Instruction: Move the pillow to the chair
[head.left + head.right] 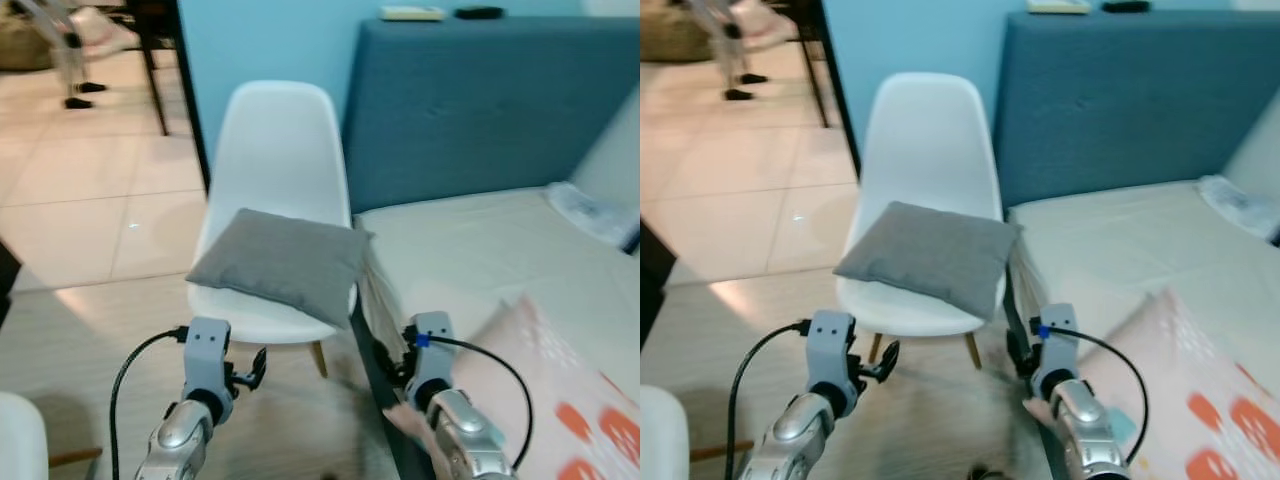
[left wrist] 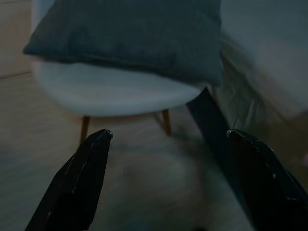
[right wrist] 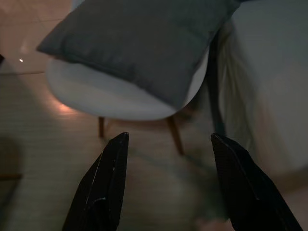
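Left gripper (image 2: 166, 180) hung low over the pale wood-look floor (image 1: 90, 330), fingers spread wide, nothing between them, touching nothing. Right gripper (image 3: 168, 183) sat just beside the bed's dark edge, fingers likewise parted and empty. Both arms silver, each with a black cable looping back from the wrist.

At the near right, a pinkish cushion (image 1: 560, 400) with orange-red blotches lay on the bed (image 1: 480, 250), close to the right arm.

Ahead of both grippers, well apart from them, stood the chair (image 1: 275, 150): white moulded shell, smooth, rounded back, slim wooden legs. The grey pillow (image 1: 282, 262) lay on its seat, flat and turned cornerwise, soft woven cloth; one corner overhung the seat's edge toward the bed. The chair stood just beside the bed, whose cream sheet draped loosely at the corner.

Farther back: blue upholstered headboard (image 1: 470, 100) with two small flat items on top, too blurred to identify; light blue wall (image 1: 260, 40); tiled floor (image 1: 80, 160) beyond on the left.
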Tool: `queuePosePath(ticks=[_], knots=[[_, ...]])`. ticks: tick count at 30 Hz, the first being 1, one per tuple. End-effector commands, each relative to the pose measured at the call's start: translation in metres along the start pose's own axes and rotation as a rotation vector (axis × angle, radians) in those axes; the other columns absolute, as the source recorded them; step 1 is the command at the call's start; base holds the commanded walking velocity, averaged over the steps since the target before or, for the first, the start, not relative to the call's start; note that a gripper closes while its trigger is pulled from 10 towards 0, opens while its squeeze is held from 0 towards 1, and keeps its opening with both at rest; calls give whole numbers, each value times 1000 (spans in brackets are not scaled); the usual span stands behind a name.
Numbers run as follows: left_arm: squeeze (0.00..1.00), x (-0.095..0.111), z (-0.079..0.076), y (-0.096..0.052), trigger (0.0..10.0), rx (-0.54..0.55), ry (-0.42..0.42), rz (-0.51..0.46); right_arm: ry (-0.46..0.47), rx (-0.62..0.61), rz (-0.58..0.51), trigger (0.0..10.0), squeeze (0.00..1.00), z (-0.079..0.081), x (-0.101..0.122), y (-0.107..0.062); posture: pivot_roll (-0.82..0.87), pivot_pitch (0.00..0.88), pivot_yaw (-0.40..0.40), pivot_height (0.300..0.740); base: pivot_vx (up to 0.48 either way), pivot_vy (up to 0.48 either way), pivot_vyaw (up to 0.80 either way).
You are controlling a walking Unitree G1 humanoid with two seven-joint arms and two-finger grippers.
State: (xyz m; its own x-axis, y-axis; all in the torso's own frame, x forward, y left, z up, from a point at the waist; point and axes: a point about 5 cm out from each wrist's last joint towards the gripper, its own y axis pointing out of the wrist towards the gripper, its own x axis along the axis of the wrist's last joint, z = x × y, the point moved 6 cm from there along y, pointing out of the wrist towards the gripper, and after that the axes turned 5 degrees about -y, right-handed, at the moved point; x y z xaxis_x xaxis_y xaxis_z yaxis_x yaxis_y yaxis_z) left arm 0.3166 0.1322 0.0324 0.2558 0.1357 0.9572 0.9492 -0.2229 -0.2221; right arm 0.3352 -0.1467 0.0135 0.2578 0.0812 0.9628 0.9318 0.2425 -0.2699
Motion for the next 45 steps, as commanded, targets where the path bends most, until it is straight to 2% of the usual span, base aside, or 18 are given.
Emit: queuePosePath(ticks=[1,33,45], knots=[[0,-7,2,-3,10000,7,-13,24,-5,-10,20,10000,0,-3,-4,-2,0,132,-3,740,0,0,-781],[0,-7,4,0,10000,9,-19,31,-5,-19,29,10000,0,-3,-4,-1,1,133,4,740,0,0,-779],[0,-2,6,1,10000,16,-32,7,-3,-39,27,10000,0,-6,-4,-2,-4,133,3,740,0,0,-776]])
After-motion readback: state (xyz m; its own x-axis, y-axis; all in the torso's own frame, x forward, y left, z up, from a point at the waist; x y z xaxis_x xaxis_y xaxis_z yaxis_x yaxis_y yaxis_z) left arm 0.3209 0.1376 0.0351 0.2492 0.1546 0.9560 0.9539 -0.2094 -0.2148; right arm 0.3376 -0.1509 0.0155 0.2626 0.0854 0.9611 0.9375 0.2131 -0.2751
